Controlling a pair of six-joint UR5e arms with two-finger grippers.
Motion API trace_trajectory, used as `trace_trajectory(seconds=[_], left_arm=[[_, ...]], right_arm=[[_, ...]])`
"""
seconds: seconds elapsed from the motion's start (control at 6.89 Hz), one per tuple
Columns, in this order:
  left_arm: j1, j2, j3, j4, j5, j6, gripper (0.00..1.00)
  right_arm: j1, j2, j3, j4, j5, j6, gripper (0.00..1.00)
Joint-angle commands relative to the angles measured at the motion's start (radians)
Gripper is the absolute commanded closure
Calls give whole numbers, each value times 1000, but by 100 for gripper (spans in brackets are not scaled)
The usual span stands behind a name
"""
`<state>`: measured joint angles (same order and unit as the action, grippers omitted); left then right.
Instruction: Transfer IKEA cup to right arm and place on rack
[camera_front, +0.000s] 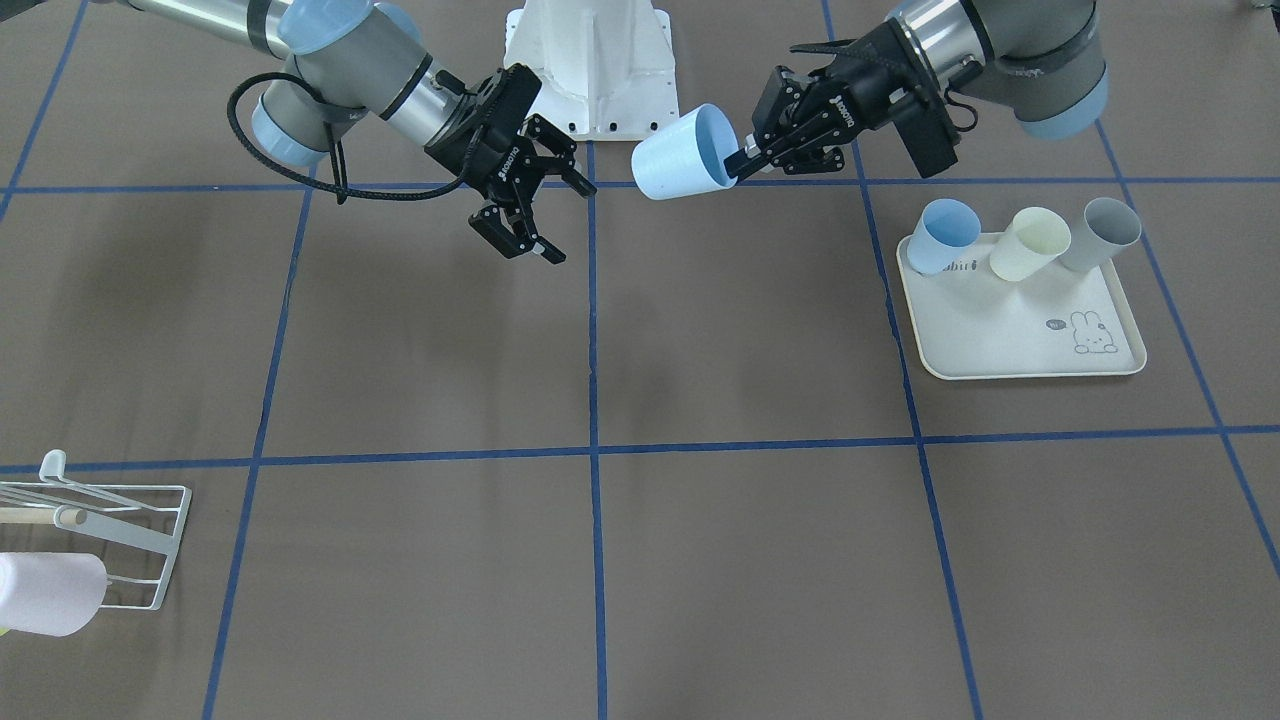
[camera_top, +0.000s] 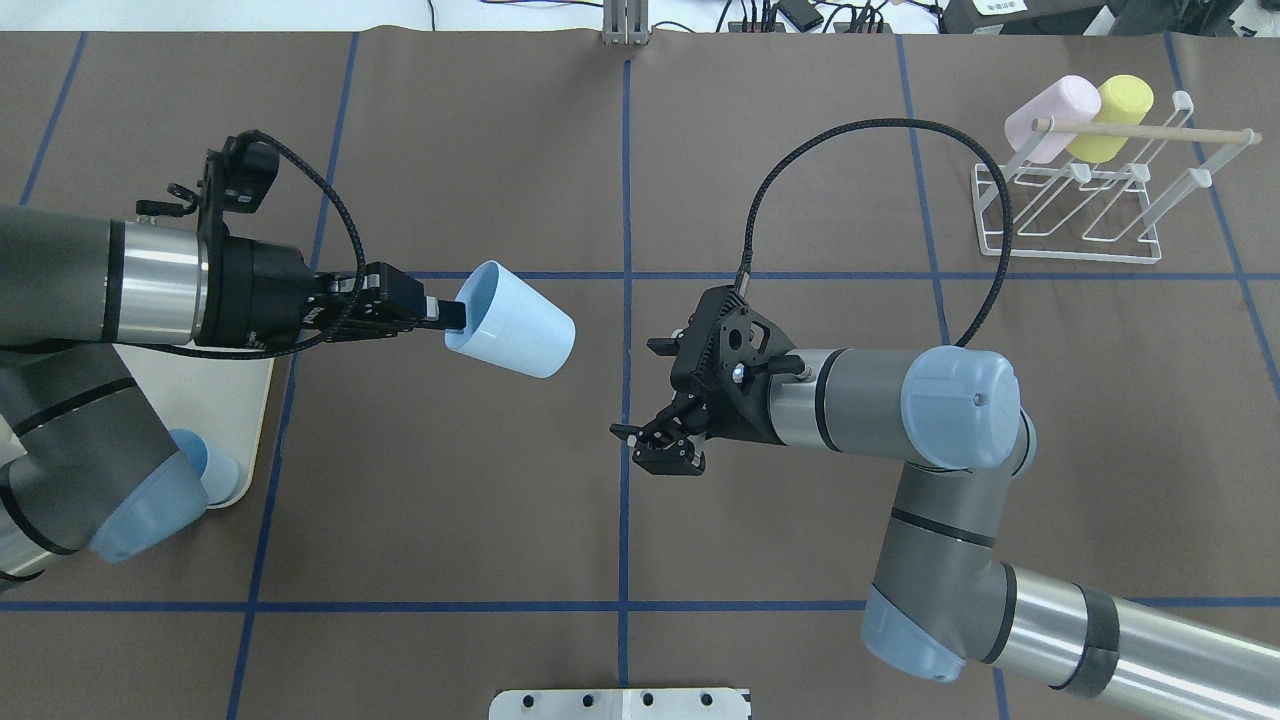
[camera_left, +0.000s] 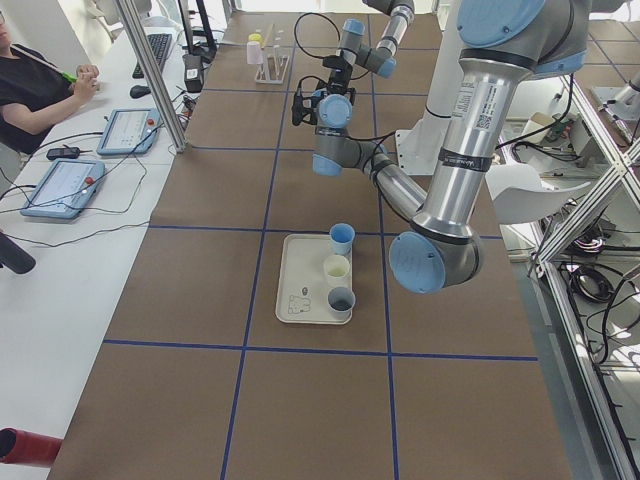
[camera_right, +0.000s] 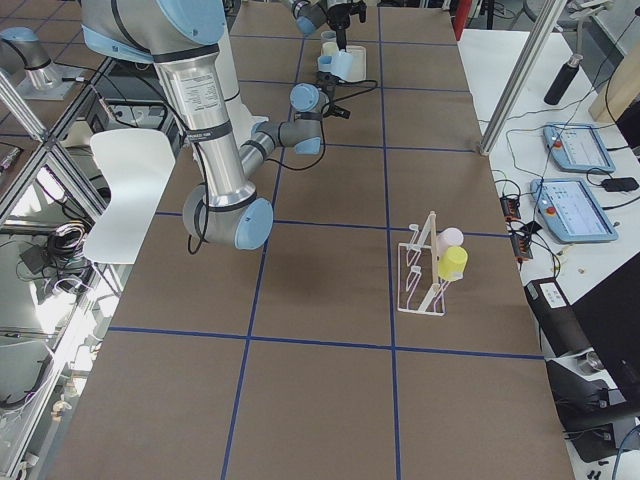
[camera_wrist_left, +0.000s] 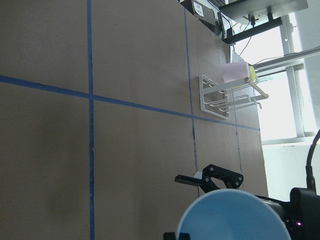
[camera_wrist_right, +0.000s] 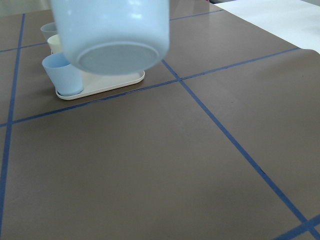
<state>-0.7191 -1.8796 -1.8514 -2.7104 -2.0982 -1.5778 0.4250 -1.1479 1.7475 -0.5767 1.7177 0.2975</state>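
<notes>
Matte brown tabletop (camera_top: 450, 500) (smooth tapered cup (camera_top: 520, 335))

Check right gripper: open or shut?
Open. The right gripper has its fingers spread wide with nothing between them; the light-blue cup is in the left gripper.

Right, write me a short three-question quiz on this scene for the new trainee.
1. True or false: the left gripper holds the light-blue cup by its rim, clear of the table.
2. Pick one: the right gripper is A) shut on a cup, B) open and empty, C) out of sight.
3. Fill the gap: the rack already carries a pink cup and a ___ one.

Key: 1 true; 2 B; 3 yellow.
</notes>
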Motion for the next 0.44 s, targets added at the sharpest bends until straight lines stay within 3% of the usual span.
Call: trace_trajectory(seconds=[0.0,0.29], left_arm=[[3,-38,60,-11,1,12,100],[26,-50,63,-14,1,10,100]], right_arm=[[-12,7,4,1,-6,0,1],[-14,16,7,3,-7,0,1]])
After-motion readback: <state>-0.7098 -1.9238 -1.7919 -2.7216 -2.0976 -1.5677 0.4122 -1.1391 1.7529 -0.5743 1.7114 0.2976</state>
